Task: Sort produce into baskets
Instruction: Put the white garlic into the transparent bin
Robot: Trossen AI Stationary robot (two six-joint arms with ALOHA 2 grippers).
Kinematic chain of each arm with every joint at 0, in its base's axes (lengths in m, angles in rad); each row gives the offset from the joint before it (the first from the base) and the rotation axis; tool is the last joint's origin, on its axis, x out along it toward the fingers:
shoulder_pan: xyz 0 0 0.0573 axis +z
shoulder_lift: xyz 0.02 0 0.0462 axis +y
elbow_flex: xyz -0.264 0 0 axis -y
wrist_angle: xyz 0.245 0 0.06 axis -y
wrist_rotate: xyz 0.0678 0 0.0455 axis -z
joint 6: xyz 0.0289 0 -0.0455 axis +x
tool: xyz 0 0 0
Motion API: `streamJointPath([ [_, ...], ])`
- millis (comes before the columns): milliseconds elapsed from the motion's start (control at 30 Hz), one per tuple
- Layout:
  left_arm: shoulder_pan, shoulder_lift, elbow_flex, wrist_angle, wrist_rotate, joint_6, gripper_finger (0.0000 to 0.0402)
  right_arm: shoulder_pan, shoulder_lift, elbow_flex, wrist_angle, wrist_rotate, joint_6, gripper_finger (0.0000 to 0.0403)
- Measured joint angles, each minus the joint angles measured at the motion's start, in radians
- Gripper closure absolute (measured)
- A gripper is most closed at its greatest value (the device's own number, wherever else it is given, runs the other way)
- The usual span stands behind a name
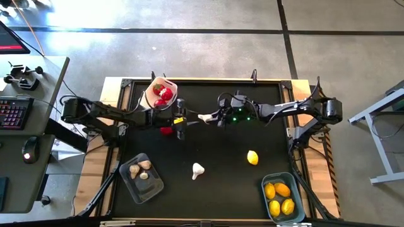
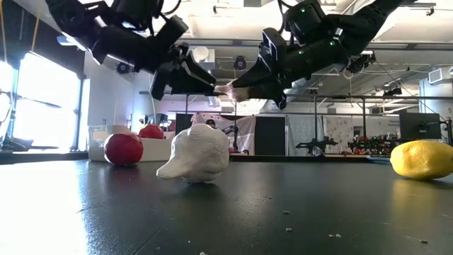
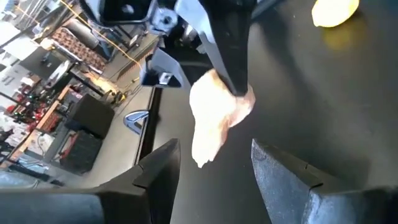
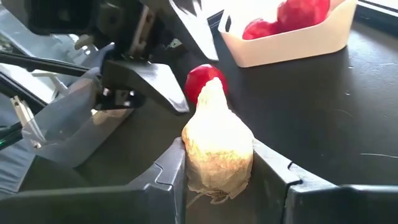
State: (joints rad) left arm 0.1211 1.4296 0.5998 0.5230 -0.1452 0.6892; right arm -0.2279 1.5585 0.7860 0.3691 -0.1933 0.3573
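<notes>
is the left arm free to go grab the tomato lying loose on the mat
Probably yes. The left gripper stands open and empty just off the garlic that the right gripper holds, and the loose tomato lies uncovered close under the left arm.

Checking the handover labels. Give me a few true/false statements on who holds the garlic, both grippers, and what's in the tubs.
1. The right gripper is shut on a whitish papery garlic bulb. True.
2. The left gripper grips that garlic bulb. False: its fingers stand open to either side of it.
3. The white rectangular plastic tub holds yellow lemons. False: it holds red tomatoes.
4. The light blue plastic tub holds yellow lemons. True.
5. One red round tomato lies on the black table outside the tubs. True.
6. No garlic lies loose on the black table. False: a second whitish garlic bulb lies there.
</notes>
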Motion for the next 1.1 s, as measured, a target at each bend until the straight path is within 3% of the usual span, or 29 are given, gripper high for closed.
streamJointPath([
  [367, -0.048, 0.022, 0.001, 0.089, -0.023, 0.004, 0.0224, 0.0, 0.0, 0.0, 0.026, -0.095, 0.012, 0.0293],
  [833, -0.071, 0.022, 0.001, 0.085, -0.023, 0.004, 0.0291, 0.0, 0.0, 0.0, 0.062, -0.158, 0.028, 0.0293],
  [1100, -0.085, 0.022, 0.001, 0.087, -0.022, 0.04, 0.0358, 0.001, 0.0, 0.0, 0.061, -0.163, 0.026, 0.0292],
])
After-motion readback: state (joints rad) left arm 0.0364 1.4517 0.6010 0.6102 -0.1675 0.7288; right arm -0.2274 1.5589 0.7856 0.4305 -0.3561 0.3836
